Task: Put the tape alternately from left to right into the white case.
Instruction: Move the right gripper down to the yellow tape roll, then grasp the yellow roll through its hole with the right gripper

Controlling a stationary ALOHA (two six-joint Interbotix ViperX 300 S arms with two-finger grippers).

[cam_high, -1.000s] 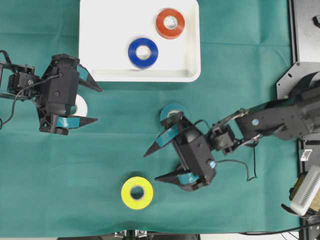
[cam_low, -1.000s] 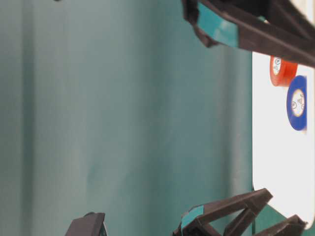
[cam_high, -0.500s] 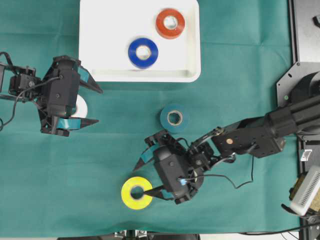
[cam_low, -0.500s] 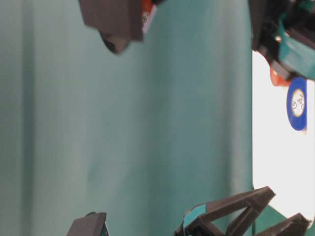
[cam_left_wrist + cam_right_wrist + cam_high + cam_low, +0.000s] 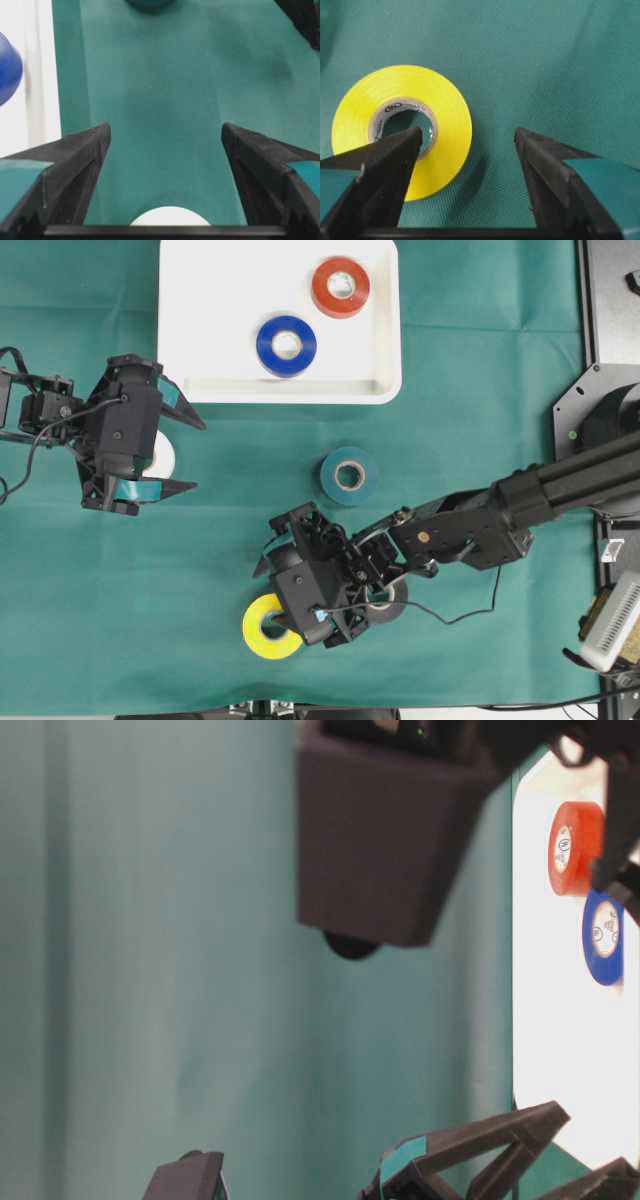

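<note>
While the left gripper [image 5: 178, 453] hovers spread wide over the white roll [image 5: 160, 453], the right gripper [image 5: 467, 137] gapes, one finger over the yellow roll's [image 5: 402, 127] core.

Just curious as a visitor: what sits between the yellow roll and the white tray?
From overhead, the teal tape roll lies on the green cloth between the yellow tape roll and the white case. Otherwise that stretch is bare cloth.
</note>
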